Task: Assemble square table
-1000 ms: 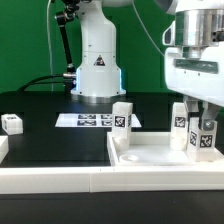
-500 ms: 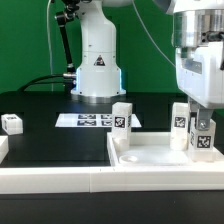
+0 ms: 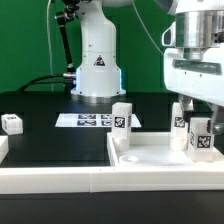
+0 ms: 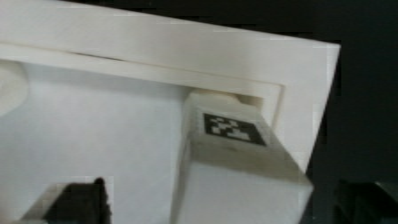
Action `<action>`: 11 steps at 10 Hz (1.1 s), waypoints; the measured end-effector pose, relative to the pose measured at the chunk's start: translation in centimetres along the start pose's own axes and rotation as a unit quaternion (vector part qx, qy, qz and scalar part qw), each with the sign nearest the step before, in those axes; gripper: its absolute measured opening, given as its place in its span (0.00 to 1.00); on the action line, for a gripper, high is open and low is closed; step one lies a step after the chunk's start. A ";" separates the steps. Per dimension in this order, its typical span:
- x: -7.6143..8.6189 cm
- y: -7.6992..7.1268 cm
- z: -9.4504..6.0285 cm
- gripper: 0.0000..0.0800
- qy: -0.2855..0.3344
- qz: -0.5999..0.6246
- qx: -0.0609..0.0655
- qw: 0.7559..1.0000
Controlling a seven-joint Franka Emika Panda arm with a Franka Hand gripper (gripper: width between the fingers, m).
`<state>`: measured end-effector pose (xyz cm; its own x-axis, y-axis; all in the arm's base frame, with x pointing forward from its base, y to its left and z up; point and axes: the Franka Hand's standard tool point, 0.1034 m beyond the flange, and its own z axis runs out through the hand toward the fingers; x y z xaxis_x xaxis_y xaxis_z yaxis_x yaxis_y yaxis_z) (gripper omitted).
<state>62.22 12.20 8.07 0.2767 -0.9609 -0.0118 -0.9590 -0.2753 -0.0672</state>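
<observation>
The square table top [image 3: 150, 158] is a white tray with a raised rim, lying at the exterior view's right. Three tagged white legs stand on it: one at the left corner [image 3: 121, 117], one at the back [image 3: 179, 118], and one at the near right corner [image 3: 201, 138]. My gripper [image 3: 200, 122] hangs over that near right leg. In the wrist view the leg [image 4: 240, 160] stands in the top's corner [image 4: 267, 70], between my dark fingers [image 4: 75, 200]. One finger is clearly apart from it, so my gripper [image 4: 222, 200] is open around the leg.
A fourth loose leg [image 3: 12, 123] lies at the exterior view's far left. The marker board [image 3: 92, 120] lies in front of the robot base [image 3: 98, 65]. A long white border rail [image 3: 55, 178] runs along the front edge.
My hand shifted a little to the right, then came back left. The leg under it stays upright in the same corner.
</observation>
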 end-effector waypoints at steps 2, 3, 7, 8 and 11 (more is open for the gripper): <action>-0.2 -0.1 0.1 0.81 0.000 -0.102 0.003 0.995; 0.0 -0.2 0.2 0.81 0.001 -0.141 0.004 0.990; 0.1 -0.1 0.3 0.81 0.003 -0.259 0.004 0.966; 0.2 -0.1 0.3 0.81 0.004 -0.304 0.004 0.953; 0.8 -0.1 0.2 0.81 0.006 -0.426 0.002 0.905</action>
<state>62.54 11.51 7.84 0.9143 -0.4010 0.0565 -0.3985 -0.9158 -0.0511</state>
